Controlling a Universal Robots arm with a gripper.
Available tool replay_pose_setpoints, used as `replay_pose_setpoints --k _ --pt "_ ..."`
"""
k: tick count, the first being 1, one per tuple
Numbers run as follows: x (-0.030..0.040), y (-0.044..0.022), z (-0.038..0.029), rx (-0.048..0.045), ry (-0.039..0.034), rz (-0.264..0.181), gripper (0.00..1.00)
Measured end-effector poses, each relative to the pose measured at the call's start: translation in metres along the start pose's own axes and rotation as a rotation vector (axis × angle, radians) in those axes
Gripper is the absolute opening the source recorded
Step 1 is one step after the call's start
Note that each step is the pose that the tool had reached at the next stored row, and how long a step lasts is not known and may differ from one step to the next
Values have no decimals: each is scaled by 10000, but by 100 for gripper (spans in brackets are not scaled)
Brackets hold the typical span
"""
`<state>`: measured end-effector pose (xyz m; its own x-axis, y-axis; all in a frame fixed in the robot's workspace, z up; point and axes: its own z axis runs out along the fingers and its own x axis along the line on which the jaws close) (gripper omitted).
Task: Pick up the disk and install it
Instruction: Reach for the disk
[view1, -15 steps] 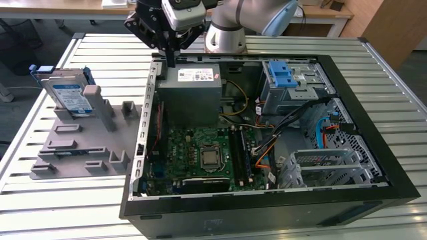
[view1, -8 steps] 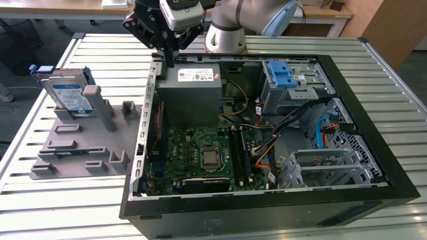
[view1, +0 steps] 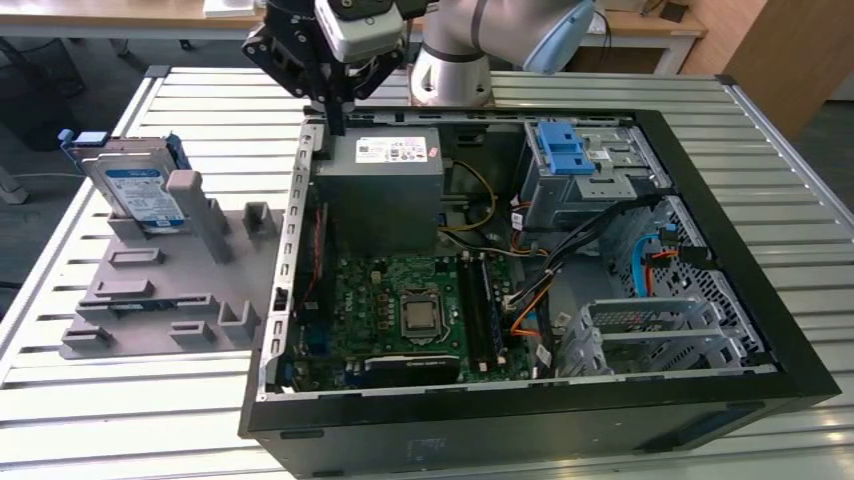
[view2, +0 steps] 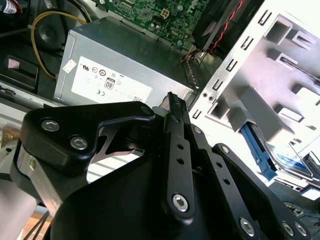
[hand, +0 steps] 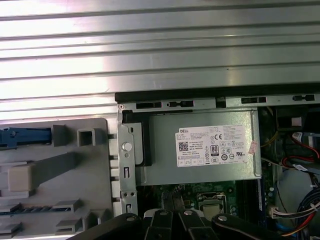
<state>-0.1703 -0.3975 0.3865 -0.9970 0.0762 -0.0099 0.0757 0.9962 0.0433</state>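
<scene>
Your gripper (view1: 334, 122) hangs over the power supply (view1: 380, 190), at the edge of the open computer case (view1: 747, 330) nearest the arm (view1: 461, 60). The jaws are together with nothing between them. The disk (view1: 139, 192) stands upright in the grey holder (view1: 160, 290) on the desk (view1: 134, 420), toward the exterior view's left and well apart from the gripper. Its lower part is sunk in the slot and hidden. In the first wrist view a blue bracket end of the disk (hand: 20, 136) pokes in, cut off by the frame edge. In the second wrist view the gripper's black linkage leaves much of the holder in view; the disk (view2: 292, 161) peeks out past it, label hard to make out. The desk is bare slatted metal. Behind it you have a wooden tabletop (view1: 134, 15) and a wood panel (view1: 787, 50).
</scene>
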Motion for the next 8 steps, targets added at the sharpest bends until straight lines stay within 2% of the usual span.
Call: replay_pose_setpoints --k 8 --pt "24 -2 3 1 6 0 11"
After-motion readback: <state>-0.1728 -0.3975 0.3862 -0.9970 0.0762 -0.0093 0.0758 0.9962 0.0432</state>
